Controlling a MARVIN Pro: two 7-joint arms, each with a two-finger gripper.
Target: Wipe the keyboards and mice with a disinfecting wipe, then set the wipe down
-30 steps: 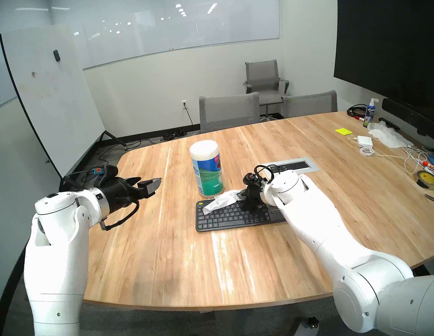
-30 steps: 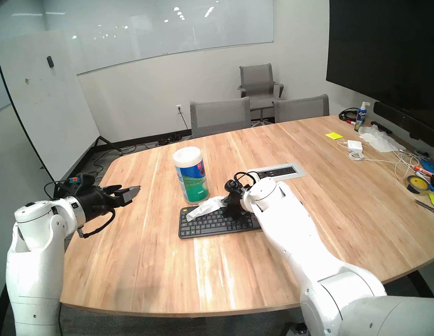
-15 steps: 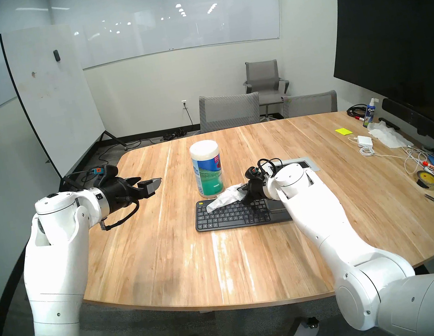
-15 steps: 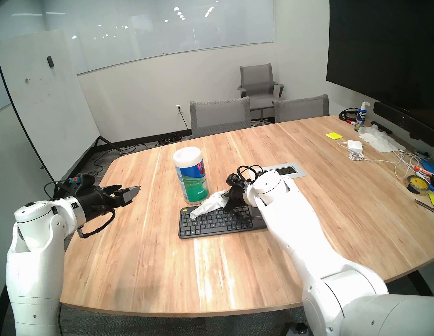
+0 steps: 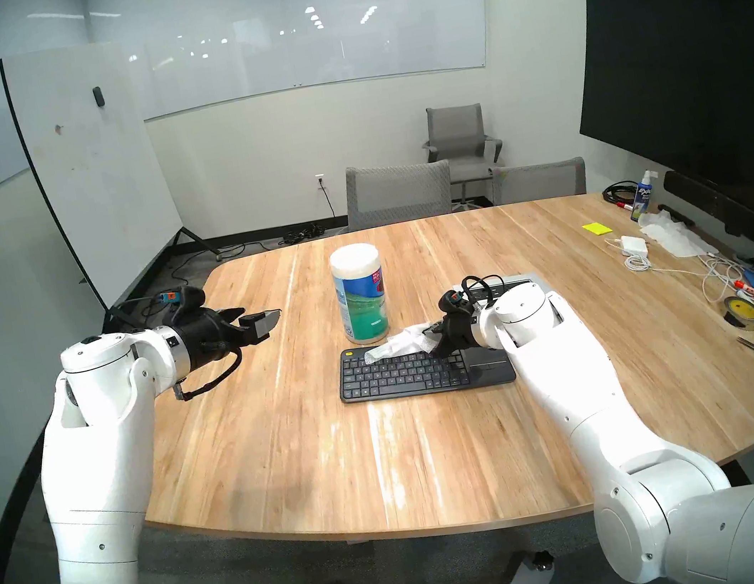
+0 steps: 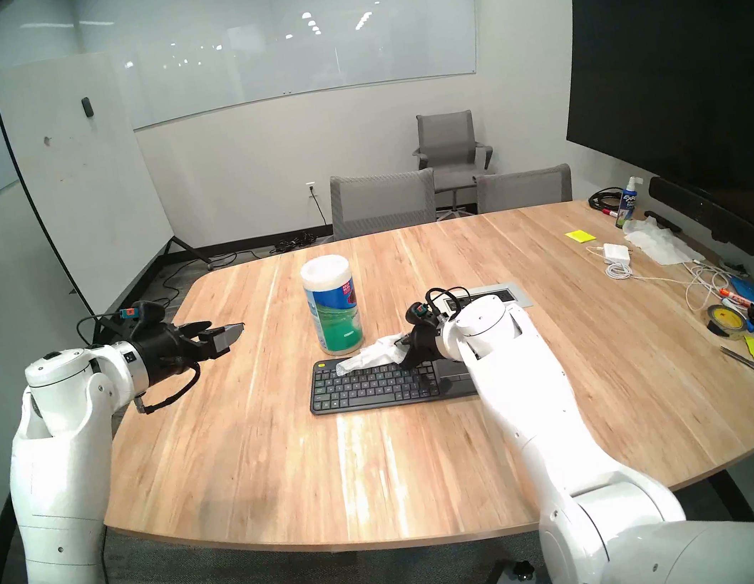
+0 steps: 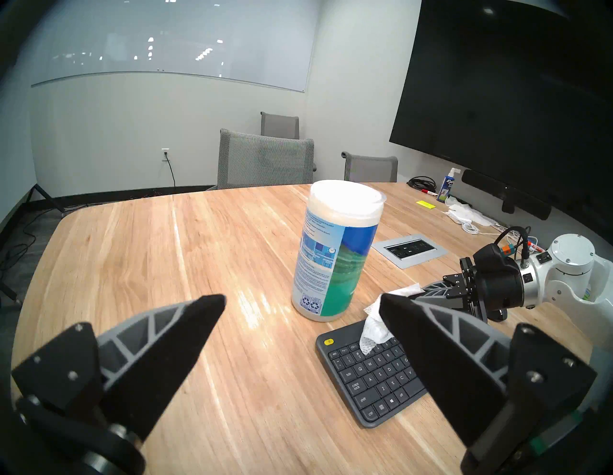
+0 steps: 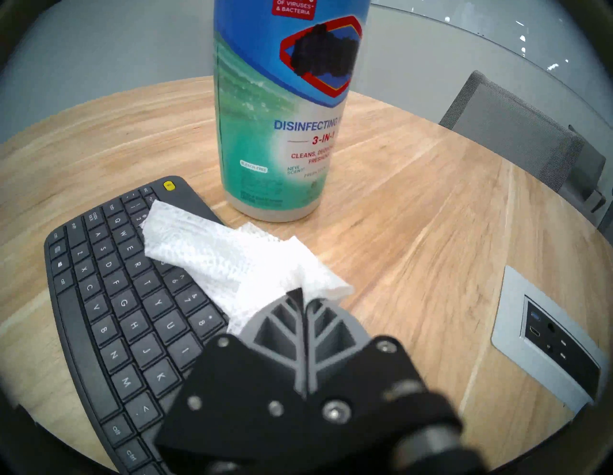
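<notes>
Right gripper (image 8: 303,293): pressed together, pinching the disinfecting wipe (image 8: 215,255), which trails ahead-left of it across the Logitech keyboard (image 5: 409,373). Keep the sheet flat on the keys as you drag. Left gripper (image 7: 302,311): spread, empty.

A flat dark-grey keyboard (image 5: 424,370) is laid on the wooden table (image 5: 292,449), just in front of the wipes tub (image 5: 360,293). A yellow button is seen at its far left corner. A white crumpled wipe (image 5: 397,345) is draped over the keyboard's top rows, with one end lifted up.
</notes>
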